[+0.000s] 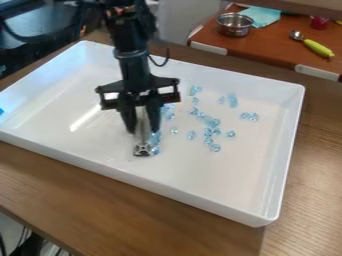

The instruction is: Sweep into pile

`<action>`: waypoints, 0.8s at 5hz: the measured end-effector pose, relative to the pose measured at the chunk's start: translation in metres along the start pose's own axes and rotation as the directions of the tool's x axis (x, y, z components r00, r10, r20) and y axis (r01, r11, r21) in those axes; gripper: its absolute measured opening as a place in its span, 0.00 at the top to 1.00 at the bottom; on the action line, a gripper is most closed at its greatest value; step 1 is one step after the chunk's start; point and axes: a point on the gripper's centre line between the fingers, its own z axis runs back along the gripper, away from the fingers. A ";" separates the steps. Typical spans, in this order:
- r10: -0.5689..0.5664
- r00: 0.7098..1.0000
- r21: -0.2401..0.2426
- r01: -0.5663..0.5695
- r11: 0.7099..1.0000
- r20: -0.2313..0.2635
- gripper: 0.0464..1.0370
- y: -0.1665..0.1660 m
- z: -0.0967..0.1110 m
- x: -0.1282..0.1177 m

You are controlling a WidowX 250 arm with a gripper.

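The black gripper [142,131] hangs down over the middle-left of the white tray [87,155], shut on a metallic sweeping tool [142,149] held upright between its fingers. The tool's lower end is at the tray floor. Directly to its right, small clear-blue beads [155,143] lie close against it in a short line. More beads [209,131] are scattered loosely across the centre and right of the tray, with a pair [249,116] farther right and a few near the back. The gripper's right finger partly hides the beads behind it.
The tray's raised walls surround the work area on a brown wooden table [308,165]. Behind it, a reddish-brown surface [274,46] holds a metal pot [234,25], a teal cloth [260,16] and a spoon with a yellow-green handle [318,48]. A blue object [1,111] shows at the left edge.
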 end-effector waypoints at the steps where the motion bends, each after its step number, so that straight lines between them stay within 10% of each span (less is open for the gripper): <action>1: 0.007 1.000 -0.002 -0.007 1.000 0.003 0.67 -0.017 -0.003 0.003; 4: 0.038 0.999 -0.015 -0.038 0.999 -0.015 0.67 -0.075 -0.012 0.005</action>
